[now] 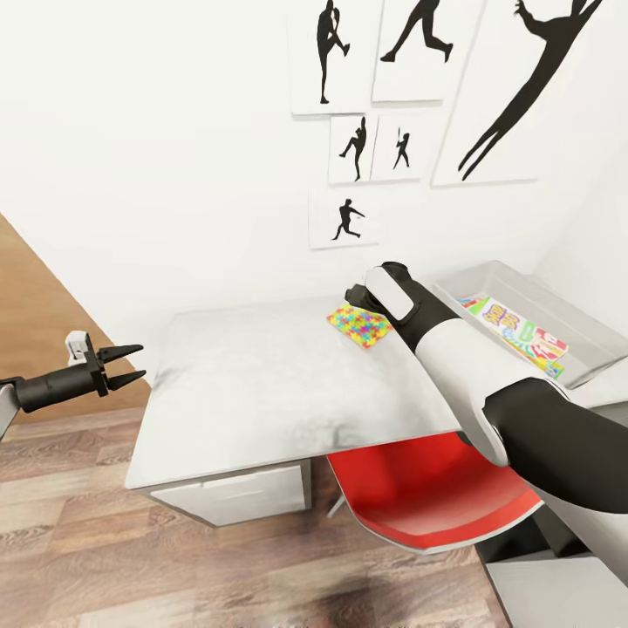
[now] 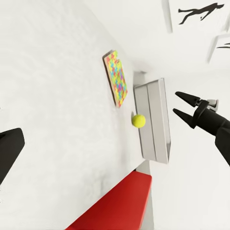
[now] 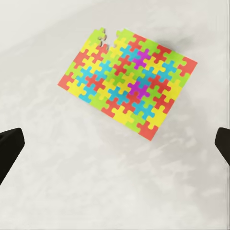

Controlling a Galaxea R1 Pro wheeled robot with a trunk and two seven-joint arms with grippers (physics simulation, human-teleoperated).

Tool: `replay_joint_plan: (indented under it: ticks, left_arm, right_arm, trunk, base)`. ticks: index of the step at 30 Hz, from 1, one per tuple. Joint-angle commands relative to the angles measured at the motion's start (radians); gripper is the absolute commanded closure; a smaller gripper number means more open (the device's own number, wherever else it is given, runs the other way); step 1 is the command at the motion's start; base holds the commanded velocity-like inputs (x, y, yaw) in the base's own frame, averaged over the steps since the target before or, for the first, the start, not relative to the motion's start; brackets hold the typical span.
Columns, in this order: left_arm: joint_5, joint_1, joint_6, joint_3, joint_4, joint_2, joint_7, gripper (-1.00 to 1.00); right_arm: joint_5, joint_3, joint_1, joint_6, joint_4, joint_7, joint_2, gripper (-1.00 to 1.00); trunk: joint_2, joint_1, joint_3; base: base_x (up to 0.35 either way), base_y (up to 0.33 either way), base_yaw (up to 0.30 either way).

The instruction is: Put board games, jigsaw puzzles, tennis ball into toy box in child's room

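Observation:
A multicolour jigsaw puzzle (image 1: 359, 324) (image 2: 115, 78) (image 3: 127, 85) lies flat on the pale table (image 1: 262, 384). My right gripper (image 3: 115, 146) (image 2: 181, 105) hovers open over it, fingertips spread wide, holding nothing; in the head view its wrist (image 1: 391, 295) covers the fingers. The tennis ball (image 2: 138, 120) rests on the table against the toy box (image 2: 154, 120) (image 1: 488, 272). A Skip-Bo board game (image 1: 519, 336) lies inside the toy box at the table's right end. My left gripper (image 1: 131, 366) is open and empty, in the air off the table's left edge.
A red chair (image 1: 427, 497) is tucked under the table's front edge, below my right arm. Grey drawers (image 1: 235, 493) sit under the left part. Black sports pictures (image 1: 349, 218) hang on the white wall behind. Wood floor (image 1: 87, 541) lies left and in front.

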Motion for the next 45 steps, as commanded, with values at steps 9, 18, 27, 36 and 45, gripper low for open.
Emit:
replay_joint_plan:
  ticks: [9, 18, 27, 36, 45]
  left_arm:
    - [0.001, 0.007, 0.006, 0.0, 0.0, 0.0, -0.003, -1.0]
    - [0.006, 0.019, 0.006, 0.002, 0.0, -0.001, -0.005, -1.0]
    - [0.008, 0.026, 0.006, 0.006, 0.0, 0.0, -0.005, -1.0]
    - [0.008, 0.028, 0.006, 0.008, 0.001, 0.0, -0.004, -1.0]
    - [0.007, 0.028, 0.006, 0.011, 0.002, 0.0, -0.004, -1.0]
  right_arm:
    - [-0.008, 0.008, 0.003, 0.001, -0.001, -0.008, -0.007, -1.0]
    - [-0.008, 0.009, 0.003, -0.019, -0.001, -0.008, -0.007, -1.0]
    - [-0.008, 0.009, 0.003, -0.022, -0.001, -0.008, -0.006, -1.0]
    - [-0.008, 0.011, 0.003, -0.022, -0.001, -0.008, -0.007, -1.0]
    - [-0.008, 0.011, 0.003, -0.023, -0.001, -0.008, -0.006, -1.0]
  trunk:
    - [-0.002, 0.001, -0.003]
    - [-0.002, 0.001, -0.003]
    - [-0.002, 0.001, -0.003]
    - [-0.002, 0.001, -0.003]
    - [-0.002, 0.001, -0.003]
  base:
    - [0.0, 0.0, 0.0]
    - [0.0, 0.0, 0.0]
    - [0.0, 0.0, -0.024]
    - [0.048, 0.023, -0.042]
    - [0.059, 0.033, -0.005]
